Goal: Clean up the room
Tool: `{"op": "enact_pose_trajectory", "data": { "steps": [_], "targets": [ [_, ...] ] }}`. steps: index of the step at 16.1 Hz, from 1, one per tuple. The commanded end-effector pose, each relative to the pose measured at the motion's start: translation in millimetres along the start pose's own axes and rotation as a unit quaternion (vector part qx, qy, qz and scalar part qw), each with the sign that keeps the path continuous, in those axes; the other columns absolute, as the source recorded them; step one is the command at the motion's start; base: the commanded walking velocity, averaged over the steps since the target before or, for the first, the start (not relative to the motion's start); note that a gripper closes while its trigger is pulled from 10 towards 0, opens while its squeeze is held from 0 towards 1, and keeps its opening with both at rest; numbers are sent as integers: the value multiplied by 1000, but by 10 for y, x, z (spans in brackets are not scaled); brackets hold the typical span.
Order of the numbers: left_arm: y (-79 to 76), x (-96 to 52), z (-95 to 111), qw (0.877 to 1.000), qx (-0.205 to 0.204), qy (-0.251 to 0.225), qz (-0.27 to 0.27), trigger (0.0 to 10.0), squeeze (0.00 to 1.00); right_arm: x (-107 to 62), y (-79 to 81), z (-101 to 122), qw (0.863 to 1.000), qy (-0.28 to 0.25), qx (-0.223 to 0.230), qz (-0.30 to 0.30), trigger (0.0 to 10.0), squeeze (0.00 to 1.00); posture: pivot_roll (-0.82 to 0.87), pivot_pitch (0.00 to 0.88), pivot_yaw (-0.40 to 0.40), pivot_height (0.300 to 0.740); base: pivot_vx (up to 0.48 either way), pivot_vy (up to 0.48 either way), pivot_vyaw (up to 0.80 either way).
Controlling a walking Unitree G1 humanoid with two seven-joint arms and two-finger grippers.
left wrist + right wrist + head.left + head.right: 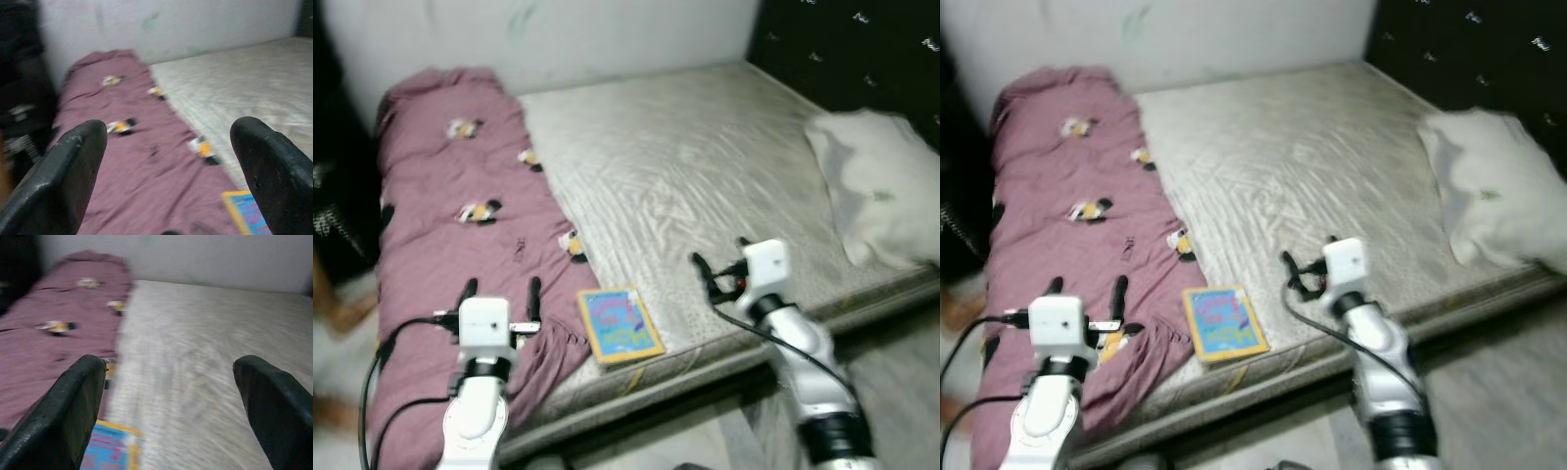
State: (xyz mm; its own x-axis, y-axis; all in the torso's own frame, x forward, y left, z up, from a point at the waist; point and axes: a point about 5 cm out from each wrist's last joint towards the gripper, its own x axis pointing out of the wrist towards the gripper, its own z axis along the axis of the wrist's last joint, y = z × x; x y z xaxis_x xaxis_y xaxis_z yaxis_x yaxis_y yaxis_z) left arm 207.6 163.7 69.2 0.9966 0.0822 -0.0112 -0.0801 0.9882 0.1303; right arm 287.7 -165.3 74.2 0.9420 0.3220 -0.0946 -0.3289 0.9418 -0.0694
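Observation:
A mauve blanket (450,196) with small yellow-and-black prints lies crumpled along the left side of the bed. A colourful book (620,325) with a yellow border rests flat on the grey mattress (685,157), close to its front edge. My left gripper (501,287) is open and hovers over the blanket's near end, just left of the book. My right gripper (718,253) is open too, high over the mattress to the right of the book. Neither holds anything. The book's corner (247,210) appears in the left wrist view, and the book (110,450) also shows at the bottom left of the right wrist view.
A white pillow (876,191) lies at the bed's right end, against a dark headboard (862,49). A pale wall (558,39) runs behind the bed. Dark furniture (333,196) stands at the left. Pale floor (901,372) runs along the bed's front edge.

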Motion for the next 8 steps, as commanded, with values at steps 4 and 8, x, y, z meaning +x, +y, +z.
{"op": "enact_pose_trajectory", "data": {
  "steps": [4, 8],
  "targets": [
    [61, -21, -24, 1000, 10, 7, 7, 10000, 0, 33, 61, 47, 1000, -9, -6, 16, 10000, 0, -16, 0, -4, 740, 0, 0, 800],
    [50, -21, -27, 1000, 14, 8, 6, 10000, 0, 29, 67, 39, 1000, -9, -5, 18, 10000, 0, -16, 0, -5, 740, 0, 0, 800]
  ]
}}
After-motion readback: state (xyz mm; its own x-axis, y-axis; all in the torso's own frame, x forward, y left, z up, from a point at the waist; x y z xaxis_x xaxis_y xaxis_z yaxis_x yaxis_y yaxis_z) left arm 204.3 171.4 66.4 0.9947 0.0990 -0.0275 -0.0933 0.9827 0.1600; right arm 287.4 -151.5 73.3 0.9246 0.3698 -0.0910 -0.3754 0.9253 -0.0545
